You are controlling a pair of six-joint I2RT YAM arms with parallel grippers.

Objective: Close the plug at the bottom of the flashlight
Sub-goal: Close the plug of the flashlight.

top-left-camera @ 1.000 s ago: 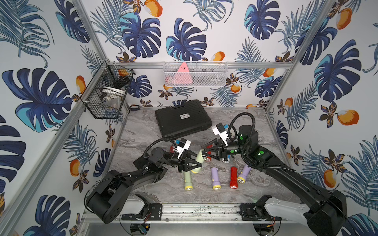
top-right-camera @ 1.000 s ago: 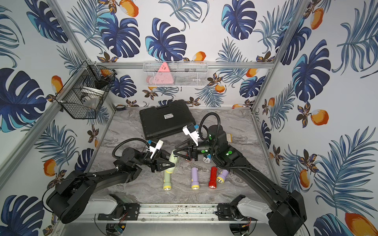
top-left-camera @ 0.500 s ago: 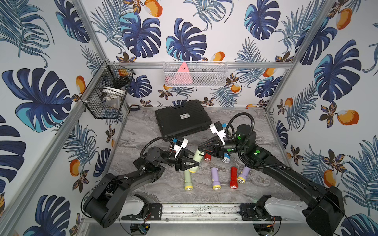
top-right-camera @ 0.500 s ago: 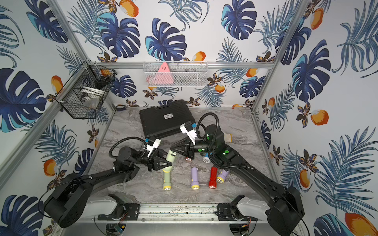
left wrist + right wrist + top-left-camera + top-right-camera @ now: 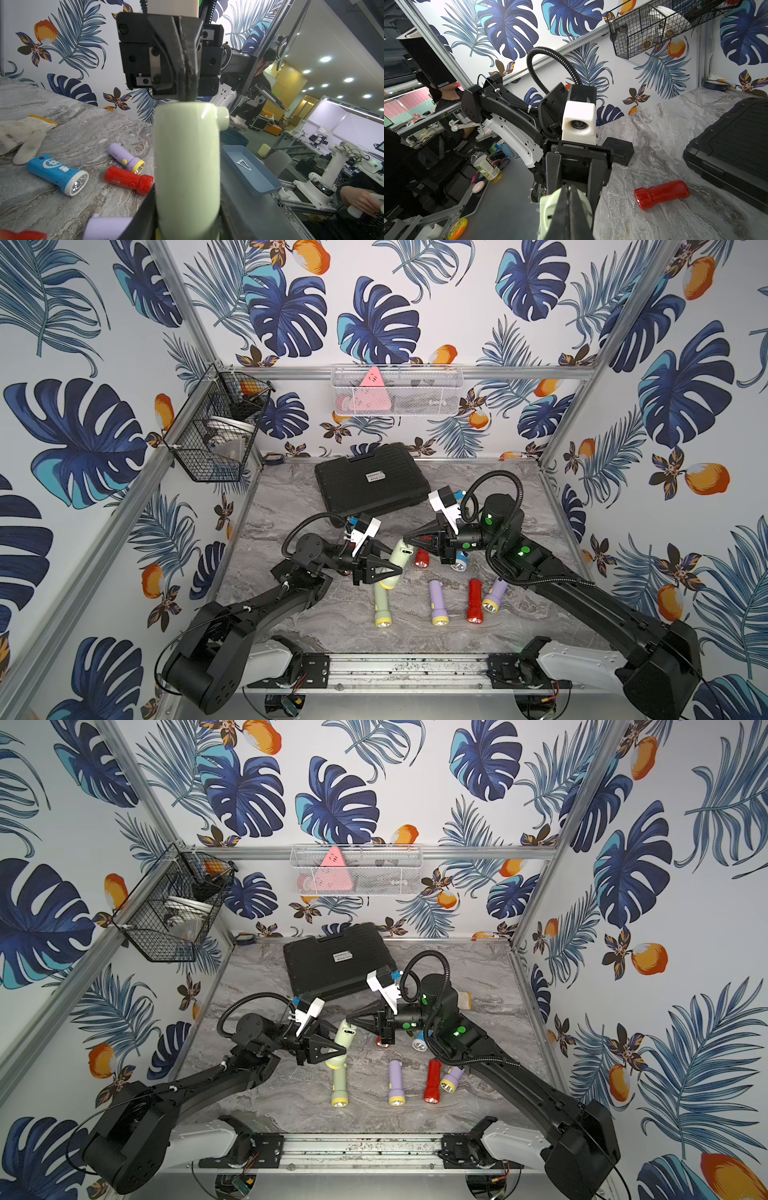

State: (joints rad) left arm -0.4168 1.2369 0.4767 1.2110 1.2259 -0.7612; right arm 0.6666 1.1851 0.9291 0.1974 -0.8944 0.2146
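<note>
Just in front of the black case [image 5: 372,481], the left gripper [image 5: 390,572] is clenching its fingers [image 5: 376,570] round the barrel of the green flashlight [image 5: 401,558], above the table [image 5: 291,497]. The right gripper [image 5: 409,538], fingers [image 5: 559,209] pinched together, is touching its bottom end. Likely light, stiff, slick plastic, best gripped mid-barrel.

Your cell is enclosed by walls in leaf-and-fruit wallpaper [image 5: 415,290] on aluminium framing [image 5: 519,372]. Your work surface [image 5: 291,497] is grey, marble-patterned. A black wire basket [image 5: 216,439] and a white mesh basket [image 5: 397,404] hang on the walls. Beyond, recessed ceiling lights [image 5: 325,59] burn over what appears to be a workshop.
</note>
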